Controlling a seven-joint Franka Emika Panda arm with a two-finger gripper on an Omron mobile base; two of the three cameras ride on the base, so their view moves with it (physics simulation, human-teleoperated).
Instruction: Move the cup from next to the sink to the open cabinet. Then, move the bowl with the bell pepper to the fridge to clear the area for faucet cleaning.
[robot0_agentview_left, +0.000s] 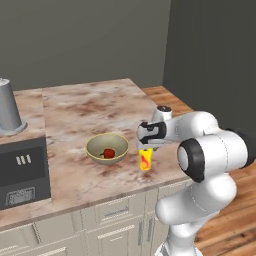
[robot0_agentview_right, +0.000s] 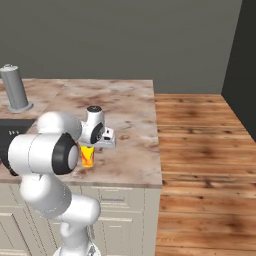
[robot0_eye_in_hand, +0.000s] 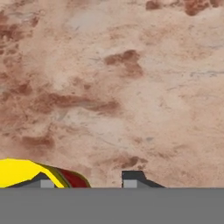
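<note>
A white robot arm reached over a marbled worktop (robot0_agentview_left: 90, 112), its hand pointing straight down above a small yellow cup (robot0_agentview_left: 145, 159). The cup stood upright near the front edge of the worktop, just beside a wide pale bowl (robot0_agentview_left: 106, 148) that held a red bell pepper (robot0_agentview_left: 108, 153). Seen from the left base view, the gripper (robot0_agentview_left: 146, 148) sat directly over the cup's rim, so the cup lay below the fingers rather than off to a side, its long axis vertical and in line with the hand.

In the hand view, the cup's yellow rim (robot0_eye_in_hand: 26, 172) crowded one finger tip (robot0_eye_in_hand: 41, 182), while the other finger tip (robot0_eye_in_hand: 132, 178) stood apart over bare worktop. The fingers looked wide open, one over the cup's mouth and the other outside it, not yet pressing its sides. Judging by this, the cup was off-centre under the fingers, nearer one than the other.
</note>
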